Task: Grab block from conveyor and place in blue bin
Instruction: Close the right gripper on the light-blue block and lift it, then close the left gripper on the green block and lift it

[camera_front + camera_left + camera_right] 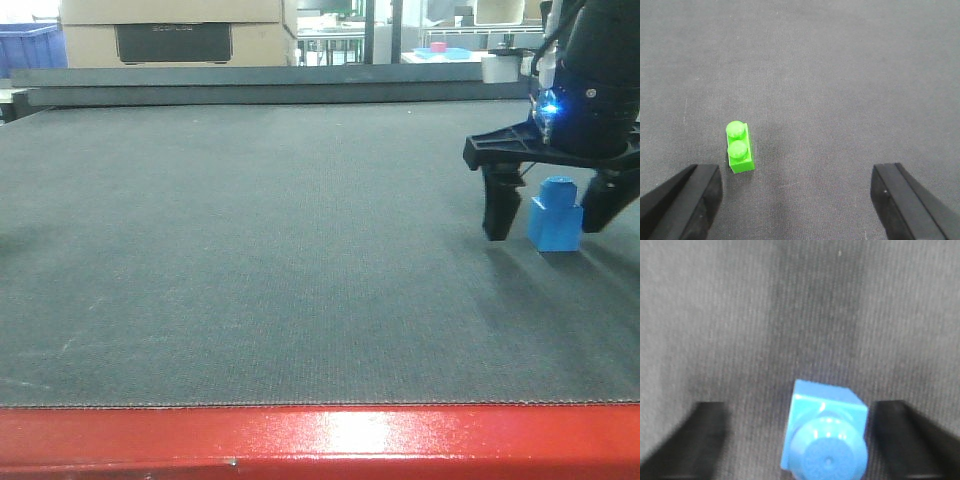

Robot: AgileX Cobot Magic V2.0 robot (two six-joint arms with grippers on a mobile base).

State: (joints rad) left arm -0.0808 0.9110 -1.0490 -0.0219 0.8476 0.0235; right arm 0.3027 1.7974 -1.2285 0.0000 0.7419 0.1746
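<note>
The blue block stands stud-up on the dark grey conveyor, at its right side. My right gripper is open and lowered around it, one black finger on each side. In the right wrist view the block sits nearer the right finger, with a wider gap to the left finger; my right gripper touches nothing that I can see. My left gripper is open over bare belt. A blue bin shows partly at the far back left, beyond the belt.
A green two-stud brick lies on the belt just ahead of my left gripper's left finger. The glossy red frame edge runs along the near side. Cardboard boxes and a low rail stand behind the belt.
</note>
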